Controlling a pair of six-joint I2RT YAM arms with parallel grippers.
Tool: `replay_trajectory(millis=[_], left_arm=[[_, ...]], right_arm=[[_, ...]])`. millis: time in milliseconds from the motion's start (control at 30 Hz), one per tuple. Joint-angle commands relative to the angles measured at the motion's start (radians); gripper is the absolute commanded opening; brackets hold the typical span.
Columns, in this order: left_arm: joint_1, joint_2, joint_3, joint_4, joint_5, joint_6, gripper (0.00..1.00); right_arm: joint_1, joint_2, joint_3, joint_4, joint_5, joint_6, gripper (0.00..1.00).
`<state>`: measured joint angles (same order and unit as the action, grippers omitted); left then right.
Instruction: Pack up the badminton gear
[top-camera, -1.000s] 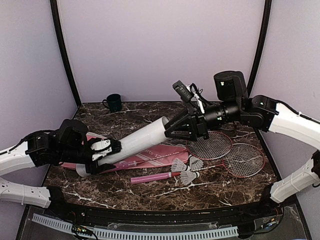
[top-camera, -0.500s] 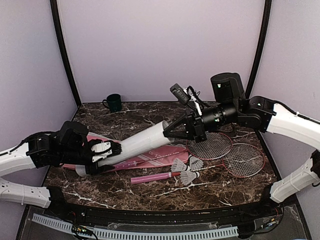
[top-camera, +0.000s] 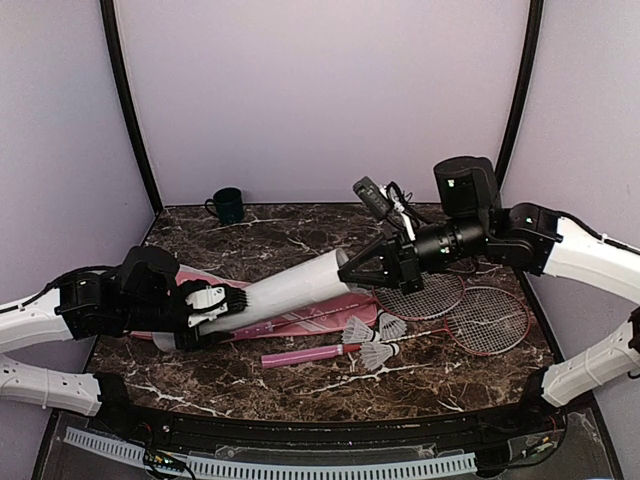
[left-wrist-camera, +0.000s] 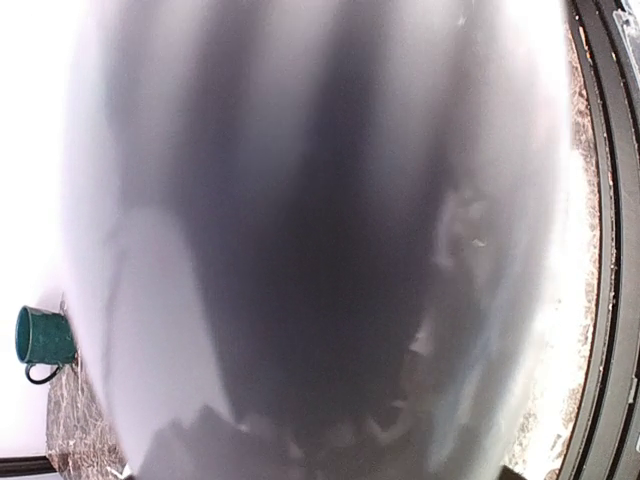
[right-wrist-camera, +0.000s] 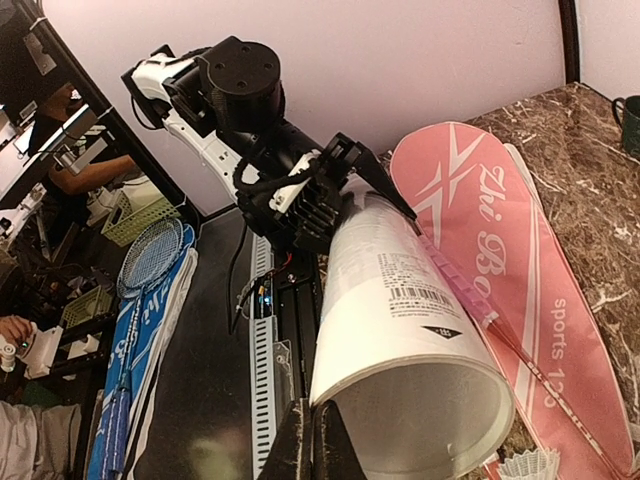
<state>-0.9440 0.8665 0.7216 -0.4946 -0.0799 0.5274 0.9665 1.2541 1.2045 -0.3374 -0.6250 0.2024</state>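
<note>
Clamping the white tube (top-camera: 285, 288) near its lower end with my left gripper (top-camera: 213, 302), tube tilting up rightward over the pink racket bag (top-camera: 335, 303). My right gripper (top-camera: 347, 276) is pressing its fingers together at the tube's open rim; can't tell if it's pinching it. Shuttlecocks (top-camera: 375, 353) are lying beside the rackets (top-camera: 488, 320).

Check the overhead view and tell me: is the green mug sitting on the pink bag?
No, the mug stands at the table's back left corner, well apart from the pink bag.
</note>
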Motion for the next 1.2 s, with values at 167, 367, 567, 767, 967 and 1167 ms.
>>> replay_trajectory(millis=[167,367,567,767,967,1167], left_arm=[[0.007,-0.022,-0.019,-0.004,-0.002,-0.028,0.36],[0.007,-0.024,-0.014,-0.017,-0.009,-0.02,0.33],[0.007,-0.04,-0.004,-0.007,-0.069,-0.078,0.33],[0.008,-0.07,0.008,0.015,-0.176,-0.173,0.33],[0.011,-0.064,0.007,0.026,-0.293,-0.252,0.34],[0.014,-0.07,-0.019,0.062,-0.332,-0.282,0.34]], right_arm=[[-0.106,-0.124,-0.083,0.058,-0.051,0.026,0.0],[-0.127,-0.134,-0.094,0.046,-0.051,0.024,0.0],[-0.14,-0.13,-0.071,-0.015,0.033,-0.03,0.0],[-0.152,-0.017,-0.009,-0.133,0.337,-0.124,0.0],[-0.167,0.137,-0.018,-0.124,0.505,-0.151,0.0],[-0.246,0.277,-0.021,-0.174,0.62,-0.157,0.0]])
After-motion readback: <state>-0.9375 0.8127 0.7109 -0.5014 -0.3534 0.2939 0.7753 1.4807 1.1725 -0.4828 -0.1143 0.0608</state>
